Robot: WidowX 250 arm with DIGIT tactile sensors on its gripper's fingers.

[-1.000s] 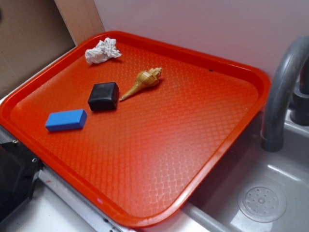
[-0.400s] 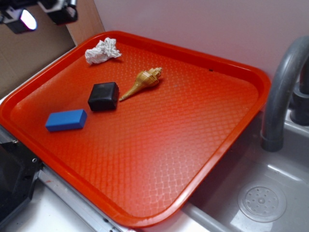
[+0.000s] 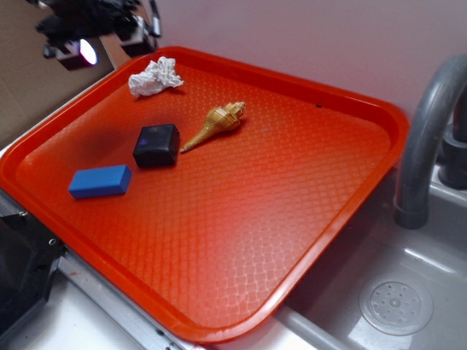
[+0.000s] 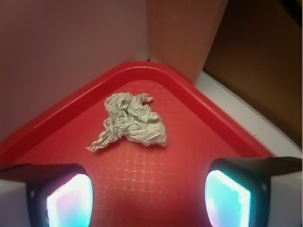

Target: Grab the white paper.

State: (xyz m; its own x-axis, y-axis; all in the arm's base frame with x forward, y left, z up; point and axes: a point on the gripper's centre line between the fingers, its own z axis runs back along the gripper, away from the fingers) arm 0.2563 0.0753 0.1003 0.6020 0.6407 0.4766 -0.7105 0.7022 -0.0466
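Note:
The white paper (image 3: 155, 76) is a crumpled wad lying in the far left corner of the red tray (image 3: 343, 211). In the wrist view the white paper (image 4: 132, 120) lies ahead of my fingers, near the tray's corner rim. My gripper (image 3: 109, 40) hangs above the tray's left back edge, up and to the left of the paper, not touching it. In the wrist view my gripper (image 4: 148, 201) is open, its two glowing pads wide apart with only bare tray between them.
On the tray also lie a black block (image 3: 157, 145), a blue block (image 3: 100, 181) and a tan seashell (image 3: 217, 122). A grey faucet (image 3: 427, 131) and sink (image 3: 398, 306) stand to the right. A wall and a wooden board (image 4: 184, 38) rise just behind the tray's corner.
My gripper has come into the exterior view from the upper left and moved right and down toward the paper. The objects on the tray have not moved.

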